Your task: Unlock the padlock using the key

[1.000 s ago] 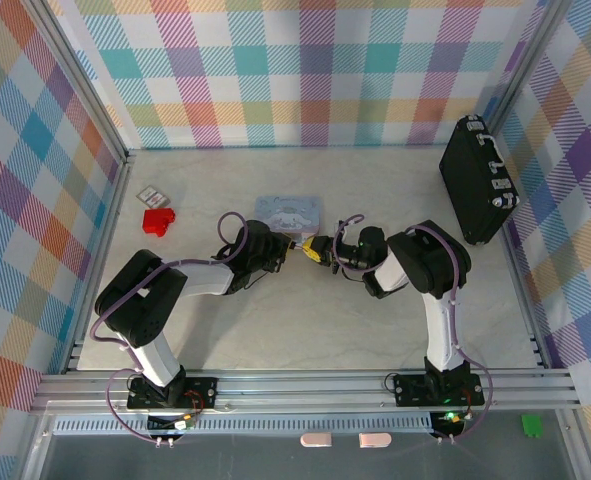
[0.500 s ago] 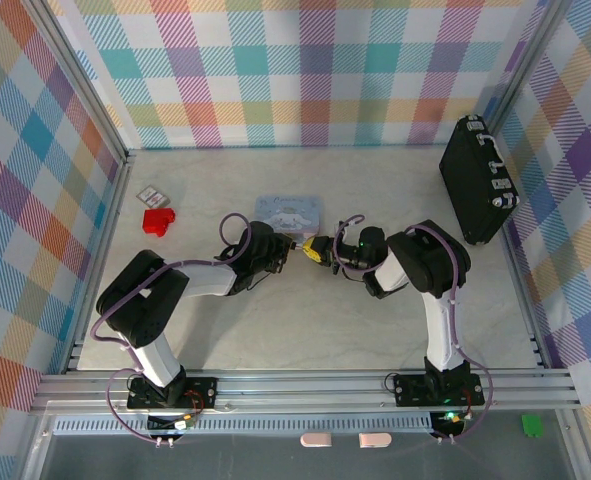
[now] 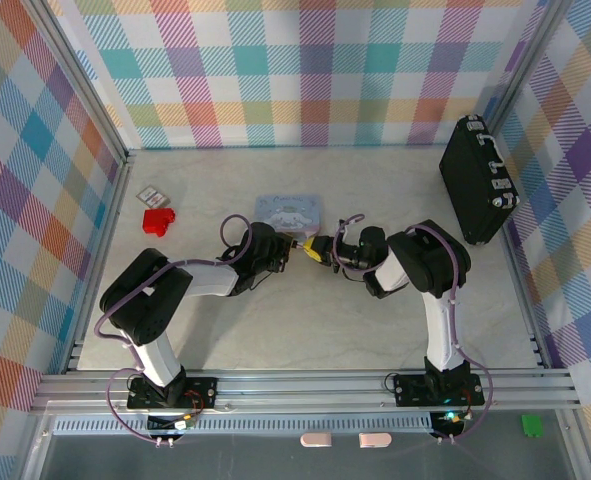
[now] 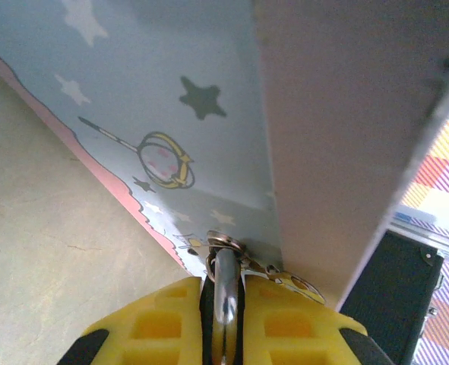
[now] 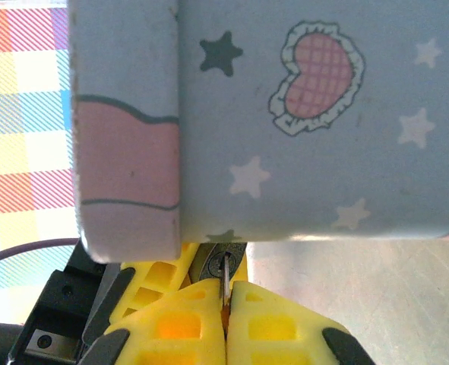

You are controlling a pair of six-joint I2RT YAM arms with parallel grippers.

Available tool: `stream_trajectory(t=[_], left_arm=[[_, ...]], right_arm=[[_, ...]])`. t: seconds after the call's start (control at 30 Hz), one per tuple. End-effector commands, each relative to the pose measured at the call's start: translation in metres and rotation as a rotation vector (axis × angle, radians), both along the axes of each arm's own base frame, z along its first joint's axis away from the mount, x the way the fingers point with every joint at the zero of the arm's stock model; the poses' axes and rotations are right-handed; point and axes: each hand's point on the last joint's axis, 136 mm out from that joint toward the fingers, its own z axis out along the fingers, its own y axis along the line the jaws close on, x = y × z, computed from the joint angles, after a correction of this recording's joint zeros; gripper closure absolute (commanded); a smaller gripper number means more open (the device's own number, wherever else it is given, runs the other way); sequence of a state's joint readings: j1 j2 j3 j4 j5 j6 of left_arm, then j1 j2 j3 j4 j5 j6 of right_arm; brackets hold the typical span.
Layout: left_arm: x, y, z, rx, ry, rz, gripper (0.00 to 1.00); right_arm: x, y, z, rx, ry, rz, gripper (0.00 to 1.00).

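Note:
In front of the pale blue tin [image 3: 290, 212] my two grippers meet tip to tip. My left gripper [image 3: 289, 246] [image 4: 224, 295] is shut on the padlock [image 3: 303, 244]. Its silvery shackle [image 4: 226, 293] stands between the yellow fingers [image 4: 152, 323], with small rings at its tip against the tin's starred side [image 4: 171, 114]. My right gripper [image 3: 320, 250] [image 5: 226, 293] is shut on the key [image 5: 225, 275]. The key's thin blade points into the keyhole of the padlock's dark face [image 5: 218, 265]. The padlock's body is mostly hidden by the fingers.
A red block [image 3: 158, 220] and a small flat card [image 3: 151, 194] lie at the far left. A black case [image 3: 483, 180] [image 4: 395, 296] stands against the right wall. The tin [image 5: 285, 114] sits just behind both grippers. Plaid walls enclose the table.
The left gripper has edged slightly to the right, closer to the right gripper. Both grips are unchanged.

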State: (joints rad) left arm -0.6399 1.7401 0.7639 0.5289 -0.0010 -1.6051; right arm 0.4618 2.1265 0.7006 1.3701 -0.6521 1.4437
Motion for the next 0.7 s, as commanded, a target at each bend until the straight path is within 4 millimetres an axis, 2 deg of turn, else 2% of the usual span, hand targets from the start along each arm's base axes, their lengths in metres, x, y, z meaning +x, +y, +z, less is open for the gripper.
stream_trajectory(t=[0.0,0.33,0.67], left_arm=[[-0.055,-0.1,0.094,-0.329,-0.162,-0.405,1.0],[-0.071,-0.108,0.103,-0.361,-0.179,-0.484,1.0],[-0.077,-0.127,0.109,-0.381,-0.186,-0.538,1.0]], right_arm=[[-0.009,0.018,0.016,0.048,-0.019,0.072,1.0],[0.009,-0.001,0.016,0.063,-0.01,0.081,1.0],[0.004,0.007,0.032,0.072,-0.075,0.122,1.0]])
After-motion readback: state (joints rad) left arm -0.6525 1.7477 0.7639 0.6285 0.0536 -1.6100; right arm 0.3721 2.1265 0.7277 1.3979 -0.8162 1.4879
